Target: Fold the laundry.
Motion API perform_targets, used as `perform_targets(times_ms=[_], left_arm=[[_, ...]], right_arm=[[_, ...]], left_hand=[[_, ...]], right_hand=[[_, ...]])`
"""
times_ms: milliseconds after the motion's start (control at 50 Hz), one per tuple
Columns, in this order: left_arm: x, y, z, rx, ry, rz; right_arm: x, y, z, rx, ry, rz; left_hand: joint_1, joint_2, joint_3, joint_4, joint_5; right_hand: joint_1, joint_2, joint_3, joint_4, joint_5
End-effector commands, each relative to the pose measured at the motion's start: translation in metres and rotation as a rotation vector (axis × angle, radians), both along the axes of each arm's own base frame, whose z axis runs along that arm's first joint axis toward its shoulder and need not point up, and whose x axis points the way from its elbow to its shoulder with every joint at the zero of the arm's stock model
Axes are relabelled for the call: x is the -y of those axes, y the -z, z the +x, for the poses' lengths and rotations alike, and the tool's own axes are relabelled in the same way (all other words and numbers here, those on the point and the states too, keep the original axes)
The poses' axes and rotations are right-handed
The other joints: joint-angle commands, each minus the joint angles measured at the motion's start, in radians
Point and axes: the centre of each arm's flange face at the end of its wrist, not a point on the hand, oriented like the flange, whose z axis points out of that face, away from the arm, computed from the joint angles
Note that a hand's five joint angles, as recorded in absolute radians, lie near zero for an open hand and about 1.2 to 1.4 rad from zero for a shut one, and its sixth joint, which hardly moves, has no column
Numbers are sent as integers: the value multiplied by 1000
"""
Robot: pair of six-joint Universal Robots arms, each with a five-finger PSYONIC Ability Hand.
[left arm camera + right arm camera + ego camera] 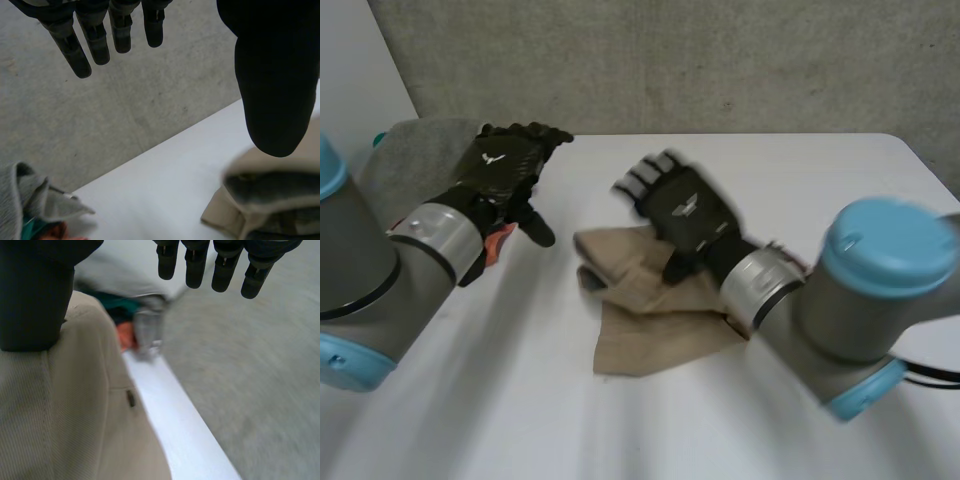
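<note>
1. Looking down from the head view, I find the tan cloth [650, 330] on the table [820, 190], under my right hand [685, 205] and its wrist.
2. The cloth is bunched. It has rolled folds at the end toward the left hand [505, 165], and a flatter flap spreads back from the right palm toward the table's near side. That looks like its longer run, though the lump makes me unsure.
3. The right hand has its fingers [195, 265] straight and spread, with nothing held. Its thumb [35, 300] hangs over the cloth by a stitched seam, and I cannot tell whether it touches.
4. The left hand's fingers [82, 50] are straight with the thumb set wide, and it grips nothing. It is raised off the table, apart from the tan cloth.
5. A pile [420, 155] of grey, teal and orange laundry lies just beside the left hand, at the table's far corner.
6. I have bare table between the two hands, more beyond the right fingertips up to the far edge by the wall [720, 60], and more on the near side of the flap.
</note>
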Motion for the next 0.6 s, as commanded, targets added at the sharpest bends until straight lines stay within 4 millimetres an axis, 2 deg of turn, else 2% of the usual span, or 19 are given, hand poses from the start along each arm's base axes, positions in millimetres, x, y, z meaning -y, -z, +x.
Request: perform_targets(times_ms=[20,140,260,340,460,520,600], left_arm=[[-16,1,-40,15,92,14],[-36,28,-80,86,161,99],[-36,48,-97,155,113,139],[-34,47,-94,171,64,142],[-29,26,-78,140,13,99],[-25,14,-66,118,-9,66],[-14,0,-48,92,-48,8]], right_arm=[[48,-7,-37,109,203,227],[67,18,-45,-11,268,384],[76,31,-49,-26,263,536],[74,21,-52,8,251,535],[60,3,-48,43,202,453],[42,0,-36,35,147,410],[16,5,-19,2,78,368]], left_hand=[[-15,-30,-38,-28,-49],[-15,-30,-38,-28,-49],[-15,-30,-38,-28,-49],[-15,-30,-38,-28,-49],[-15,-30,-38,-28,-49],[-15,-30,-38,-28,-49],[-15,-30,-38,-28,-49]], right_hand=[[-49,-36,-35,-37,-53],[-49,-36,-35,-37,-53],[-49,-36,-35,-37,-53],[-49,-36,-35,-37,-53],[83,95,97,95,79],[109,122,124,122,105],[274,286,288,286,270]])
